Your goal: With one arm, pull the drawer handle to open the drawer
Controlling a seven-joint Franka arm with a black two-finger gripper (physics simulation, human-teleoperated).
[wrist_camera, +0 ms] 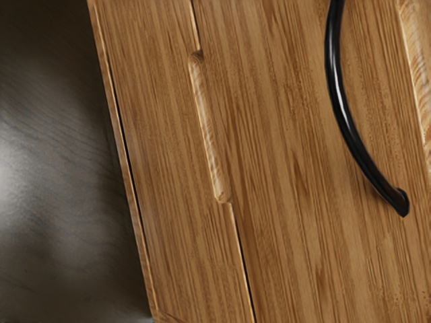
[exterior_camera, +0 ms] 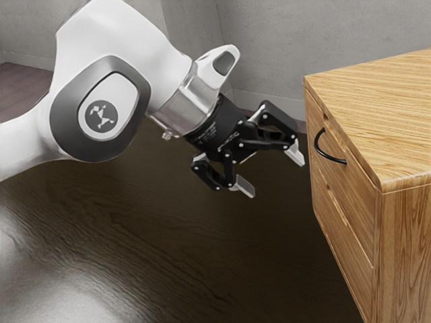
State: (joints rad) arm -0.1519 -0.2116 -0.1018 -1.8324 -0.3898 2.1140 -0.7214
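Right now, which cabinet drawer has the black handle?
The top drawer of the cabinet: a curved black handle stands out from its front. The drawer below has only a wooden notch at its edge.

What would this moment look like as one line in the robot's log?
stage: pre-grasp | gripper: open, short of handle | drawer: shut | contact: none

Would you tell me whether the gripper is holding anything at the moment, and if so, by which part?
Nothing is held: the black two-finger gripper is open, short of the curved black drawer handle.
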